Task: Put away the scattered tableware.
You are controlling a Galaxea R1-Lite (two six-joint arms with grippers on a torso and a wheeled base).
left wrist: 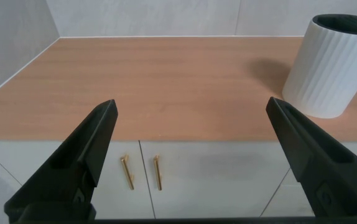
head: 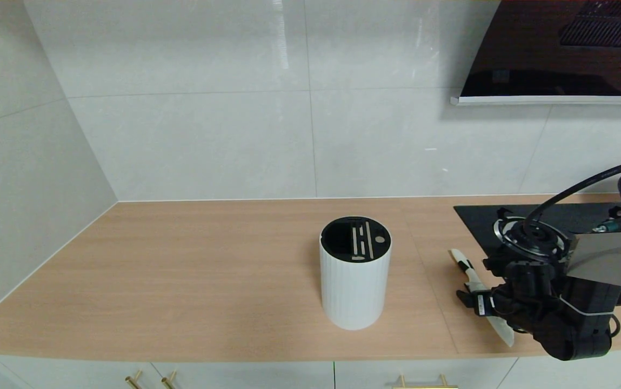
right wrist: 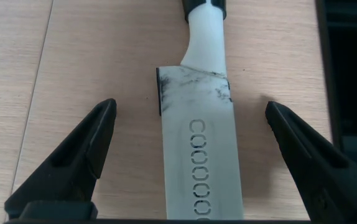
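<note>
Left gripper (left wrist: 191, 107) and right gripper (right wrist: 190, 107), jaws wide apart.

The right gripper (right wrist: 190, 111) has its jaws wide apart over the bench (right wrist: 91, 50). A knife (right wrist: 197, 143) lies flat midway between them, touching neither. Its pale blade is smudged dark at the heel and marked with a row of oval outlines. The white handle (right wrist: 206, 34) points away beyond the jaw tips.

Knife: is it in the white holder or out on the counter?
Out. The knife lies flat on the counter, below the open right gripper; the white holder stands apart.
</note>
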